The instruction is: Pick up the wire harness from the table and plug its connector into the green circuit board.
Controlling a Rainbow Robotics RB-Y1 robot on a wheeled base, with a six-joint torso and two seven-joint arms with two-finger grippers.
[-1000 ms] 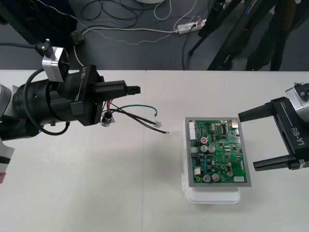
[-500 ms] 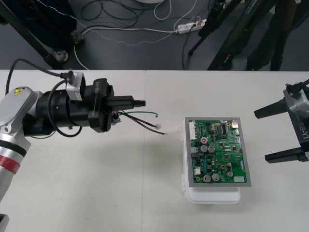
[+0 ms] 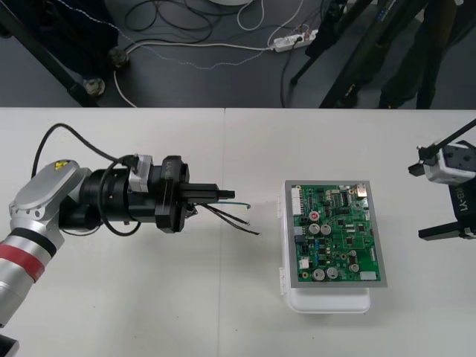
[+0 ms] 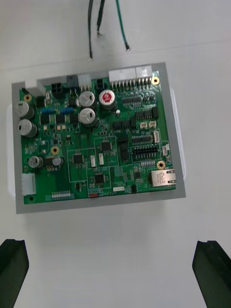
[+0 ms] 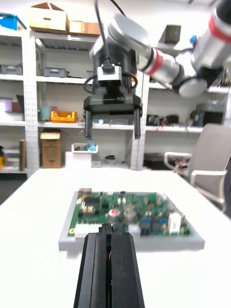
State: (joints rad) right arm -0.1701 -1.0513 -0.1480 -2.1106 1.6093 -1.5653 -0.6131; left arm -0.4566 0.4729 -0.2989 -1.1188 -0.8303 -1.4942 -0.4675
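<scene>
Nearer the green circuit board than before, the left claw is pinched shut on the wire harness, wires trailing ahead. Drawn back rightward, the right claw gapes wide.

Our front camera hangs high and looks steeply down on the whole table, with a strip of floor beyond its far edge. Our right wrist camera faces straight down, close over the green circuit board. Our left wrist camera sits low, looking level along the left gripper across the board toward the right gripper. All 3 views share the board; 2, front and right wrist, share the wire harness ends.
</scene>
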